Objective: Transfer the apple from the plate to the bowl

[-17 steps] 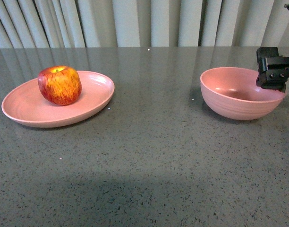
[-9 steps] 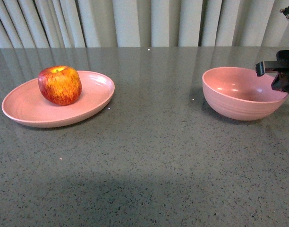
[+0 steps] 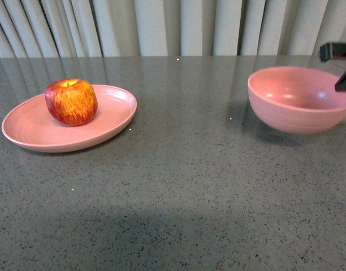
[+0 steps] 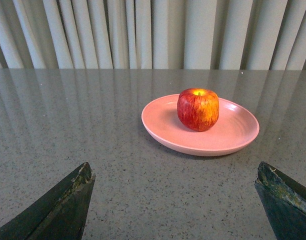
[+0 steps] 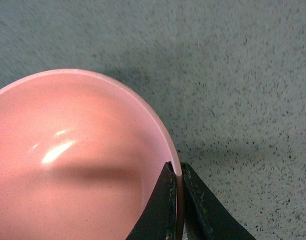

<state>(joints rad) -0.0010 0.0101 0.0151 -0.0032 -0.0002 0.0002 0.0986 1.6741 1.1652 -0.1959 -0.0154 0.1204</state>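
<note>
Front view: the apple (image 3: 71,101) sits on the plate (image 3: 113,116) at frame left, and the bowl (image 3: 297,107) is at far right. Left wrist view: the left gripper (image 4: 174,170) is spread wide and empty, facing the apple. Right wrist view: the right gripper (image 5: 176,169) pinches the bowl's rim.

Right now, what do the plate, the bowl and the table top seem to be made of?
Plate: probably plastic or melamine, matte pink, with only soft shading and no sharp glints. Bowl: the same pink material by its look, slightly glossier, with soft highlights inside. Table top: grey speckled stone or a stone-look composite, matte, with no mirror image of the curtain.
</note>
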